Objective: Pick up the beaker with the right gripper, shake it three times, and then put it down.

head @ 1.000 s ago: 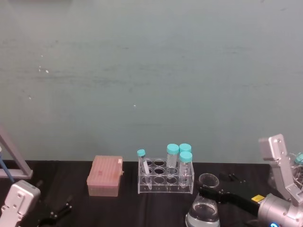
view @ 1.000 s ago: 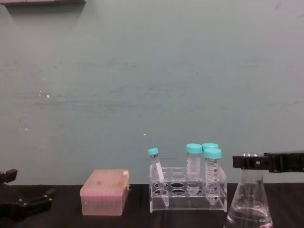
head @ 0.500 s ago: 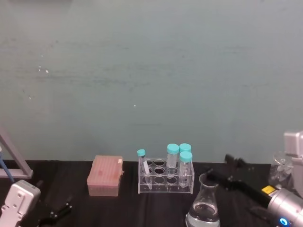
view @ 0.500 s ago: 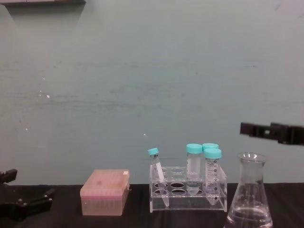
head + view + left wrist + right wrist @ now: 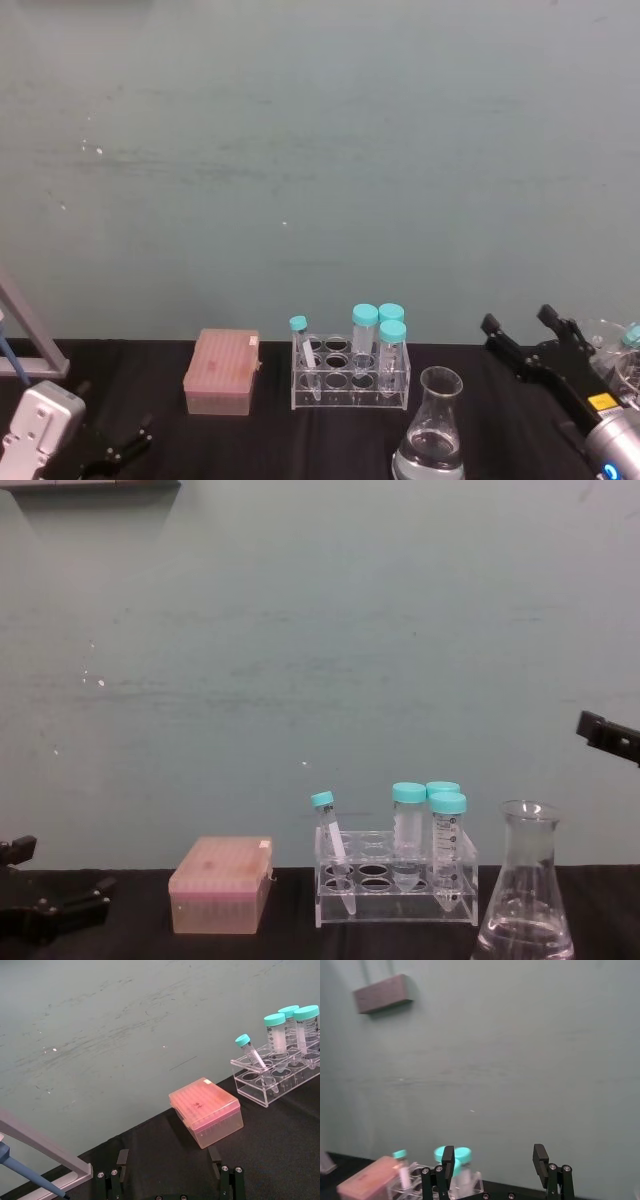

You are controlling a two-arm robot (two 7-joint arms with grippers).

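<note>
I see the beaker [image 5: 430, 432], a clear glass conical flask with a wide base, a narrow neck and a flared rim, standing upright on the black table [image 5: 250, 440] near its front edge, to the right of the clear plastic tube rack [image 5: 350, 377] and nearer to me than it. A shallow pool of clear liquid sits in its base, and in the chest view the flask [image 5: 525, 890] rises to about the level of the tubes' teal caps. Nothing is touching it. The right gripper [image 5: 530, 335], a black angular clamp with flat dark fingers, is up off the table to the right of the beaker and well apart from it, above the level of its rim; in the chest view I catch just its tip [image 5: 605, 735] at the right edge, higher than the flask's mouth. From the right wrist view its two fingers [image 5: 445, 1160] stand spread wide with bare air between them, so it is released and grasps nothing. The left gripper [image 5: 115, 450] rests low at the left side of the table, its jaws splayed apart and empty, as the left wrist view [image 5: 170, 1180] confirms. A pink translucent tip box [image 5: 222, 372] sits left of the rack, and one small teal-capped tube [image 5: 303, 355] leans tilted in the rack's left end while three larger ones stand upright
</note>
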